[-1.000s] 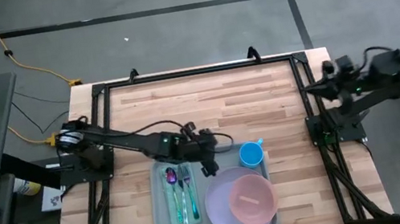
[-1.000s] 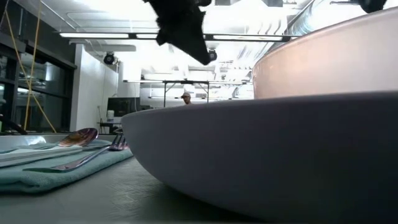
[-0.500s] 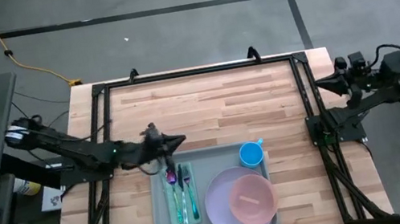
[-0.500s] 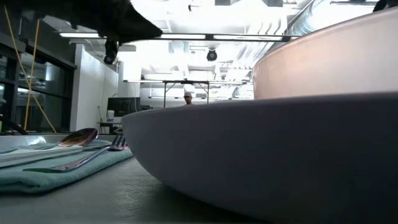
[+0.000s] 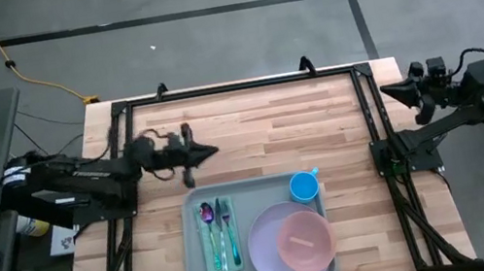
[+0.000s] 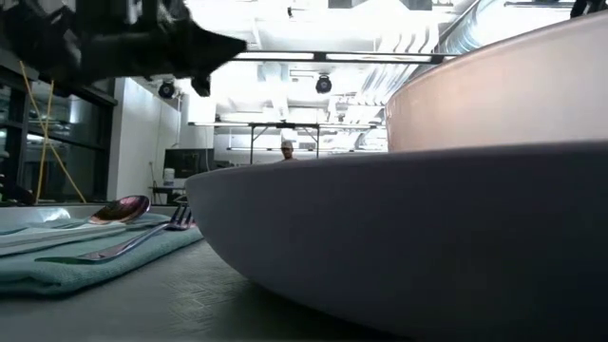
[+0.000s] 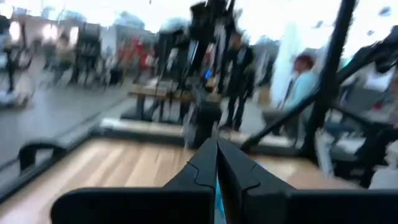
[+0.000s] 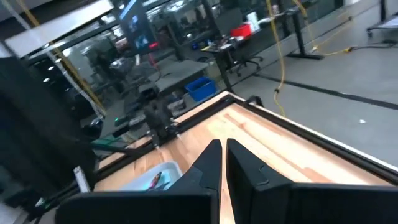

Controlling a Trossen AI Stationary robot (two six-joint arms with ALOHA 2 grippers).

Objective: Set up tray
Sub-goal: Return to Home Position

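Observation:
The grey-blue tray [image 5: 257,195] lies at the table's near middle. On it a teal cloth [image 5: 222,254] carries a spoon [image 5: 207,215] and a fork [image 5: 223,215]. A pink bowl [image 5: 305,240] sits in a lavender plate [image 5: 271,249], and a blue cup [image 5: 304,185] stands at the tray's far right corner. My left gripper [image 5: 213,150] hovers level above the bare wood, beyond the tray's far left corner, shut and holding nothing. My right gripper [image 5: 386,91] waits shut above the table's right edge. The low view is filled by the plate [image 6: 399,237].
Bare wood [image 5: 269,121] spreads over the far half of the table. A black frame [image 5: 234,86] runs along the table's edges. People stand in the room beyond the table in the left wrist view.
My left gripper has drawn back from above the tray's middle toward the table's left and far edges. It has tipped up from pointing down to level and stays shut. The things on the tray have not moved. My right gripper has shifted a little toward the far edge.

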